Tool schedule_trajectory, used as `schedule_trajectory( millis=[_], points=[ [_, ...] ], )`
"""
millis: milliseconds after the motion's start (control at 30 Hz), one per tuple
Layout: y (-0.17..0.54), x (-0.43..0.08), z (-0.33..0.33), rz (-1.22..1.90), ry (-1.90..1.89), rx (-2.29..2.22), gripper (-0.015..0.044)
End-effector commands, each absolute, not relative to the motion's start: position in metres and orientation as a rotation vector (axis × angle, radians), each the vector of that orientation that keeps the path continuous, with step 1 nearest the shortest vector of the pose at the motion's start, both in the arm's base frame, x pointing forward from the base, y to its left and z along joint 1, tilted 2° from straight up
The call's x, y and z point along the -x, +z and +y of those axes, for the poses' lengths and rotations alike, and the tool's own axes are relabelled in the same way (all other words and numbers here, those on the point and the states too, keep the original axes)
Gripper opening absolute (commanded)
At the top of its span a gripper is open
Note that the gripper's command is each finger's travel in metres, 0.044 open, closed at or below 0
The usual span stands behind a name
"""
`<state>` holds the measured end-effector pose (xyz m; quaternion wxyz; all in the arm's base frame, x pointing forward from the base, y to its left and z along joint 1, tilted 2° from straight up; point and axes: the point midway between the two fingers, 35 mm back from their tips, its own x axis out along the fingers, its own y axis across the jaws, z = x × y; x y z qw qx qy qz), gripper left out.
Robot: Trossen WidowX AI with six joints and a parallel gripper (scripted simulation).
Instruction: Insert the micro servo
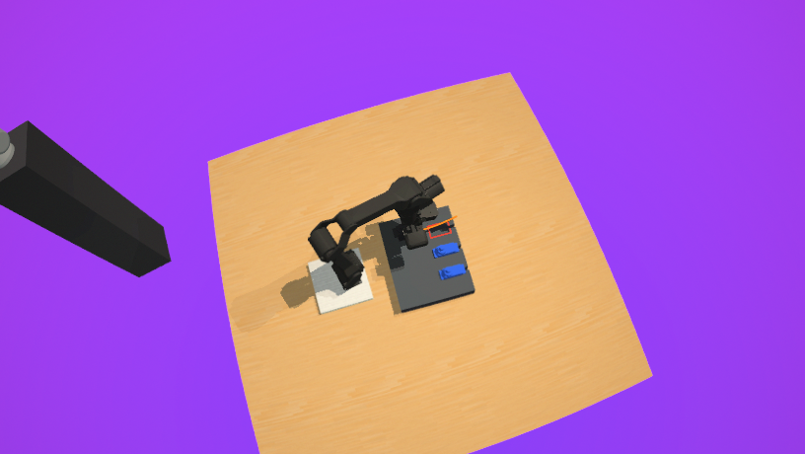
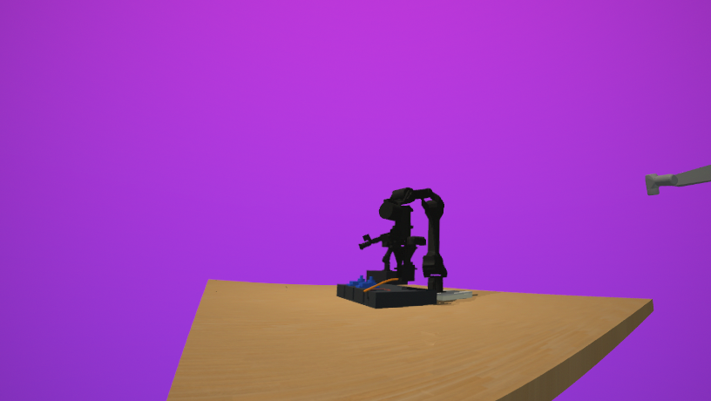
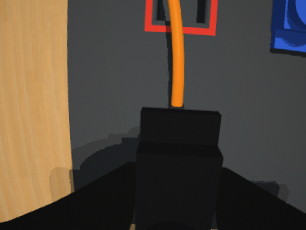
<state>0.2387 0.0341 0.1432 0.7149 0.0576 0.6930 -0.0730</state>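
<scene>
My gripper [image 1: 419, 230] [image 2: 396, 277] [image 3: 176, 175] points down low over the dark deck [image 1: 422, 290] [image 2: 405, 299] [image 3: 110, 75]. It is shut on the micro servo, whose body is hidden behind the dark fingers, so its shaft and ears cannot be seen. Its orange cable [image 1: 440, 222] [image 2: 381, 282] [image 3: 178, 65] sticks out from between the fingers and runs across the red-marked pocket [image 1: 441, 235] [image 3: 200, 33]. The gripper is beside the pocket, not over it. In the wrist view the pocket is straight ahead of the fingertips, cut off by the top edge.
Two blue servos [image 1: 446, 250] [image 1: 452, 271] sit in the deck beside the marked pocket; one blue servo [image 3: 290, 37] shows at the wrist view's upper right. The arm's base stands on a white plate [image 1: 337, 303] [image 2: 455, 296]. The wooden table [image 1: 507, 338] surrounds the deck.
</scene>
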Motion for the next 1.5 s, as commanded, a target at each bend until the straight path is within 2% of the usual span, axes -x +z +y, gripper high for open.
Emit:
schedule_trajectory(
  millis=[0,800,1467],
  points=[
    [0.145,-0.250,0.032,1.525,-0.170,-0.135,0.0000],
    [0.151,-0.341,0.013,1.516,-0.171,-0.134,0.0000],
    [0.131,-0.345,0.012,1.515,-0.171,-0.134,0.0000]
  ],
)
